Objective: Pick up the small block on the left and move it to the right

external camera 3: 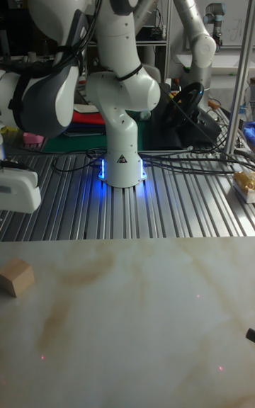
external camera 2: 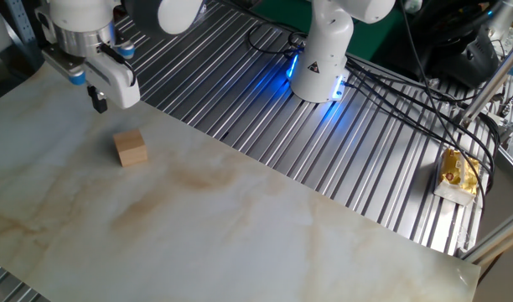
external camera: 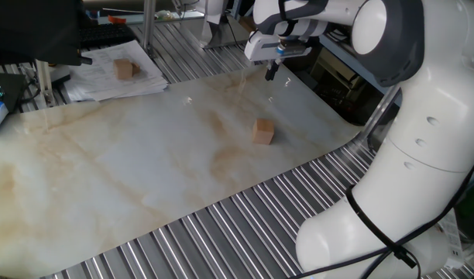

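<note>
1. One arm only, so the gripper (external camera: pixel 273 75) must make the reach. It hangs above the far rim of the table (external camera: pixel 105 178), near the edge where the marbled surface meets the ribbed metal, and it carries nothing.
2. The small block (external camera: pixel 262 131) lies clear of the gripper, further in on the table. In one fixed view it sits almost straight below the fingertips in the picture, nearer the camera. In the other fixed view the small block (external camera 2: pixel 131 148) is down and slightly right of the gripper (external camera 2: pixel 97 99). I judge the coming move to be a short traverse inward over the table and then a descent.
3. The dark fingertips appear as a single narrow shape in both fixed views; whether they are parted or pressed together I cannot tell.
4. The small block is a plain pale-tan wooden cube resting flat, so it has no long axis to favour. Its side faces look turned somewhat askew to the table's edge, so the wrist may need a slight rotation.
5. In the tall fixed view the small block (external camera 3: pixel 15 277) sits at the table's far left.
6. A darker brown cube (external camera: pixel 125 69) rests on papers (external camera: pixel 105 85), well apart.
</note>
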Robot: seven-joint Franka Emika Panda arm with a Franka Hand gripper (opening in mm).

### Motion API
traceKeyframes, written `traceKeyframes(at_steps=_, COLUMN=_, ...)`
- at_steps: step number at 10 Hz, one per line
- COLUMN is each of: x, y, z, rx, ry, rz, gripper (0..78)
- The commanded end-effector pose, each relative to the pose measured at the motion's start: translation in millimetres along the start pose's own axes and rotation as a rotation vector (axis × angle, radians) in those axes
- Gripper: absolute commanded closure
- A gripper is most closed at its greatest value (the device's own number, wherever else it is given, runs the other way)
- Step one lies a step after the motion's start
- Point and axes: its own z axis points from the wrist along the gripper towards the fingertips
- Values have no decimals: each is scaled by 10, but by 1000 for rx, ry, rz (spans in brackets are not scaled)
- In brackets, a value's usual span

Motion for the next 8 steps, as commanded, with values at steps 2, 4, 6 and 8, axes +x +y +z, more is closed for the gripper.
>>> traceKeyframes(at_steps=2, x=-7, y=-4, z=-13, rx=8, ry=-1, rz=-1, gripper=776)
traceKeyframes(at_steps=4, x=-7, y=-4, z=-13, rx=21, ry=-7, rz=11, gripper=776)
traceKeyframes(at_steps=6, x=-7, y=-4, z=-13, rx=7, ry=-7, rz=5, gripper=776)
traceKeyframes(at_steps=8, x=-7, y=-4, z=-13, rx=6, ry=13, rz=49, gripper=776)
